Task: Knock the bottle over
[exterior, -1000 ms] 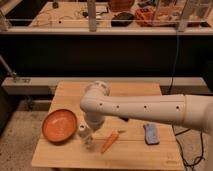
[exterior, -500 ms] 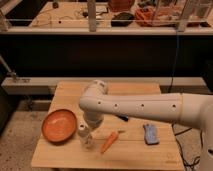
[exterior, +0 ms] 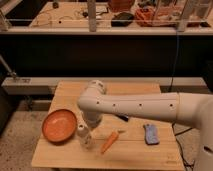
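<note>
The bottle (exterior: 83,136) is small and pale with a whitish cap. It stands upright on the wooden table (exterior: 135,152), just right of the orange bowl (exterior: 59,125). My white arm reaches in from the right and bends down over the table. The gripper (exterior: 90,121) is at its end, just above and behind the bottle, very close to its cap. The arm's wrist hides most of the gripper.
An orange carrot (exterior: 109,142) lies right of the bottle. A blue sponge (exterior: 151,134) lies further right. A dark small object (exterior: 122,118) lies behind the carrot under the arm. The table's front edge is close to the bottle.
The arm's end has shifted a little to the left and down toward the bottle. The bottle still stands in the same place.
</note>
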`<state>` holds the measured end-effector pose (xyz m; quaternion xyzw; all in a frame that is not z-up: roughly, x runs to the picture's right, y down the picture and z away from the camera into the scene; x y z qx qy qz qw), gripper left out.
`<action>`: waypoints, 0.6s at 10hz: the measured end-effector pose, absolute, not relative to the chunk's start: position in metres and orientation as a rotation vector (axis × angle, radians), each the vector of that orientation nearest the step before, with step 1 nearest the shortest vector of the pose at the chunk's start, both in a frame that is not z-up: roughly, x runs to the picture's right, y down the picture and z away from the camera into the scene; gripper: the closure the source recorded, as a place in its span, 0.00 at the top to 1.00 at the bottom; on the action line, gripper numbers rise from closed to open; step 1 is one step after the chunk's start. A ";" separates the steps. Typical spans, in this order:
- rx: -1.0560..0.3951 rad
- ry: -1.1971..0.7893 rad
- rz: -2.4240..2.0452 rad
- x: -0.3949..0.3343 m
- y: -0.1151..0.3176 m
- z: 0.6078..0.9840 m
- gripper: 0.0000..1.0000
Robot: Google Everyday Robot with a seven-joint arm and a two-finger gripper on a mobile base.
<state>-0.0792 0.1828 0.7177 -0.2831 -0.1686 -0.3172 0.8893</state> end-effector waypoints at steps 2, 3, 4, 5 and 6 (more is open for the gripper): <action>-0.586 -0.352 -0.668 -0.084 0.183 0.719 0.01; -0.585 -0.354 -0.669 -0.086 0.183 0.720 0.01; -0.583 -0.355 -0.674 -0.088 0.183 0.721 0.01; -0.582 -0.357 -0.678 -0.091 0.183 0.721 0.01; -0.581 -0.359 -0.683 -0.093 0.183 0.722 0.01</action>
